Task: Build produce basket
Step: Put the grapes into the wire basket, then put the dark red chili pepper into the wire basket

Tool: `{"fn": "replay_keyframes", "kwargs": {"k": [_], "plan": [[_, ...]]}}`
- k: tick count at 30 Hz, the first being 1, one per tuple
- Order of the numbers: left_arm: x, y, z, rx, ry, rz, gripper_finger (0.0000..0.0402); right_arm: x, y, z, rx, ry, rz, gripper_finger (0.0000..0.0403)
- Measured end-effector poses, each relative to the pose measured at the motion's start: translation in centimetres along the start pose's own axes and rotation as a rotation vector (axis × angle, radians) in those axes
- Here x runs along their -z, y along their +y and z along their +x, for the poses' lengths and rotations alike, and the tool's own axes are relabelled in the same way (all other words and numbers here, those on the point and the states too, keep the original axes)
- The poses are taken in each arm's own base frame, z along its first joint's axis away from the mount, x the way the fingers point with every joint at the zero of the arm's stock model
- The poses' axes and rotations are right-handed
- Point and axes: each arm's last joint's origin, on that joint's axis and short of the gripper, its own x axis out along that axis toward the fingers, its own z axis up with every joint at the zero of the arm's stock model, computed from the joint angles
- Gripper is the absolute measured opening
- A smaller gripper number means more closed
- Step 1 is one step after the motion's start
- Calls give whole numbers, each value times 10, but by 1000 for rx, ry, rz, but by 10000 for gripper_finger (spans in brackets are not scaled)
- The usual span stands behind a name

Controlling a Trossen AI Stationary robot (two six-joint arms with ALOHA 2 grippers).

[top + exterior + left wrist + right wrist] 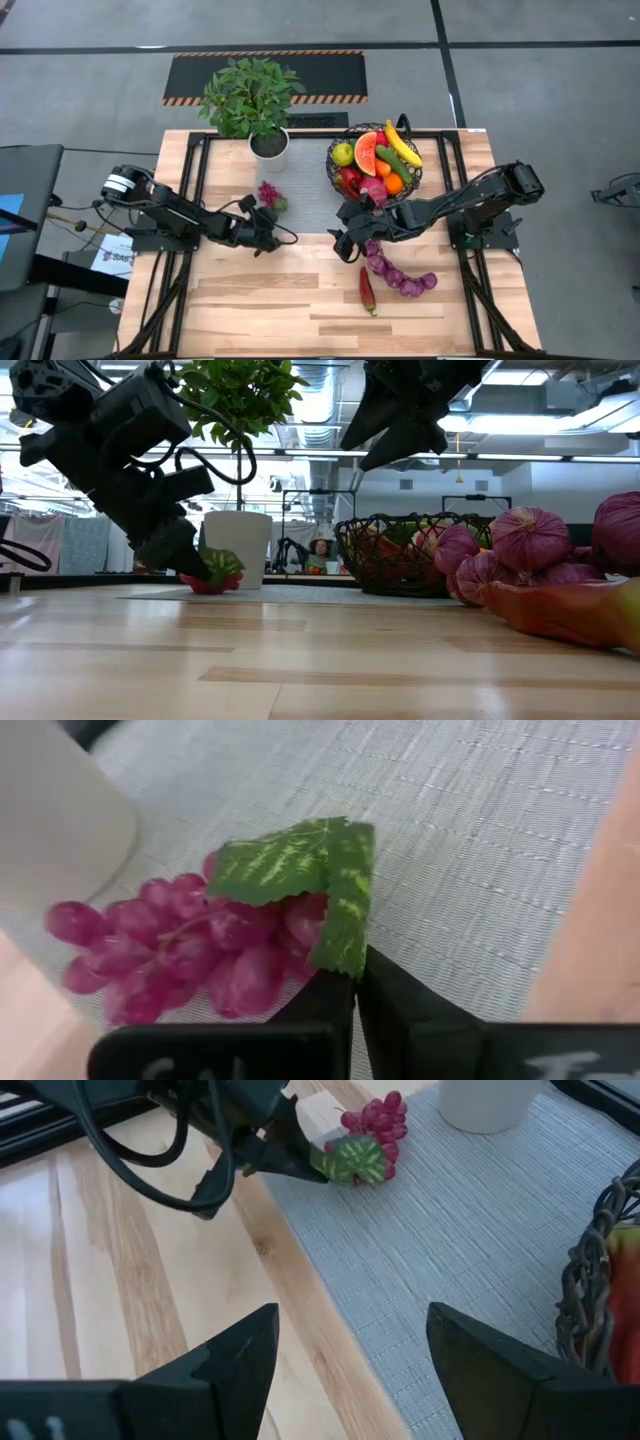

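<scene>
Wooden tabletop [260,300] with a grey mat [310,205] across its far half, and a cluttered workshop room behind it. 1 wire basket [335,172] sits on the mat near the right arm, already holding a watermelon slice [366,150], a banana [402,142], a green apple [343,153], a cucumber [394,163], an orange [393,184], plus red pieces I can't tell apart. 1 potted plant [250,100] stands at the mat's far-left corner. 1 bunch of grapes [190,950] with a green leaf [300,870] lies on the mat just beside the pot. 1 string of purple onions [398,275] and 1 red chilli [367,290] lie on bare wood toward the front.

Left gripper [268,226] reaches in low from the left side, arm stretched across the wood, its fingers [330,1005] pinched together on the edge of the leaf. Right gripper [345,245] hangs above the table in front of the basket, arm bent in from the right, fingers [235,1355] spread apart and holding nothing
</scene>
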Motion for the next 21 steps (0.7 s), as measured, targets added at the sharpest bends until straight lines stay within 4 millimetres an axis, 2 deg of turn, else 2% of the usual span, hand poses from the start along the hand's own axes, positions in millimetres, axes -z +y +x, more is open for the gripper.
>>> {"fn": "replay_keyframes", "kwargs": {"k": [7, 14, 21], "plan": [[-18, -12, -6, 77, -18, -8, 0, 2, 4, -2, -12, 1, -8, 275], [-56, -29, -24, 109, -36, 71, 0, 5, 8, -5, -26, 4, -20, 275], [-94, -43, -53, 138, -53, 153, 0, 13, 21, -13, -65, 9, -98, 275]]}}
